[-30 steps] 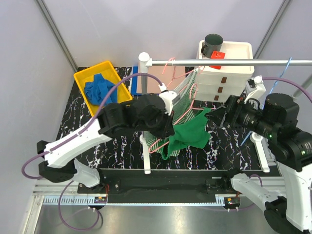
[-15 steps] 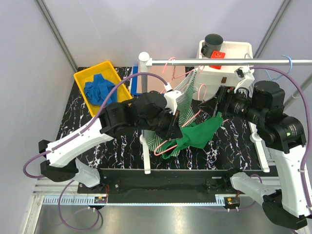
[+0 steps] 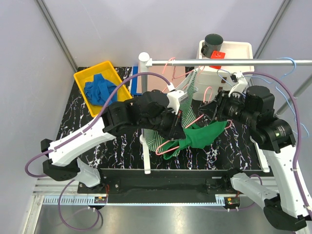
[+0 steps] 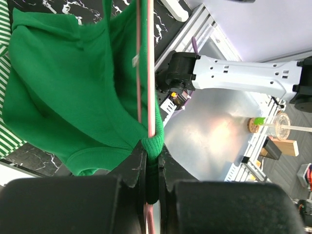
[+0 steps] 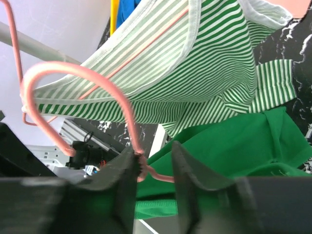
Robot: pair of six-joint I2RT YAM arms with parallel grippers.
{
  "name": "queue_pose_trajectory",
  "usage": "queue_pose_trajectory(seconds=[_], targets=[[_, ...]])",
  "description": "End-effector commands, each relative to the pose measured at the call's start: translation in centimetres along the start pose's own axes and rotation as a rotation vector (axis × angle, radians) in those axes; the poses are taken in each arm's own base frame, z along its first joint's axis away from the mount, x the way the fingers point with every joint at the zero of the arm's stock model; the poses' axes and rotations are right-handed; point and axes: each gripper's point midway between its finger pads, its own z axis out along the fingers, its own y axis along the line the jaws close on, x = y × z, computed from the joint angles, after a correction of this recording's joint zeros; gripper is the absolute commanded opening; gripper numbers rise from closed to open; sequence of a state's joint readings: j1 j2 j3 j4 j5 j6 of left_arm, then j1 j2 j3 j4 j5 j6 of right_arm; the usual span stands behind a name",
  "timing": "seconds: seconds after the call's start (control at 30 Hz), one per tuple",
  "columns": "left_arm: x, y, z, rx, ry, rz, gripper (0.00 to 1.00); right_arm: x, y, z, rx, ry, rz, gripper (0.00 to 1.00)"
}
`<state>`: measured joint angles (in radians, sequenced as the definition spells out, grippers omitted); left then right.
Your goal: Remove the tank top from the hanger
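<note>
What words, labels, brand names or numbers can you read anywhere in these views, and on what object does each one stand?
None can be read.
The small white tag on the green tank top is too small to make out.
The red block on the white drawer unit shows no legible marking.

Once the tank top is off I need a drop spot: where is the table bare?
Bare marble table front right, between the green tank top and the right arm; also a strip front left, between the yellow bin and the left arm. The centre under the rail is crowded with the striped top and both arms.
</note>
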<state>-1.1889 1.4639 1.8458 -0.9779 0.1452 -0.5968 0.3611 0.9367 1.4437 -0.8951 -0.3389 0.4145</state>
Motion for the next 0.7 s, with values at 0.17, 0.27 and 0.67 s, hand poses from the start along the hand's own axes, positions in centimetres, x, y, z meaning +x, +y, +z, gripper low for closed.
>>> queue_pose_trajectory(seconds=[0.17, 0.27, 0.67], targets=[[-4.3, -3.4, -2.5, 0.112, -0.178, -0.015, 0.2, -0.5, 0.5, -0.9, -0.029, -0.105, 0.025, 0.0], [-4.8, -3.3, -2.9, 0.102, -0.21, -0.023, 0.22, 0.0, 0.3, -1.2, -0.027, -0.103, 0.031, 0.0], [-5.5, -2.9, -3.1, 0.08, -0.253, -0.054, 0.08, 1.1, 0.4, -2.4, -0.028, -0.089, 0.042, 0.0]])
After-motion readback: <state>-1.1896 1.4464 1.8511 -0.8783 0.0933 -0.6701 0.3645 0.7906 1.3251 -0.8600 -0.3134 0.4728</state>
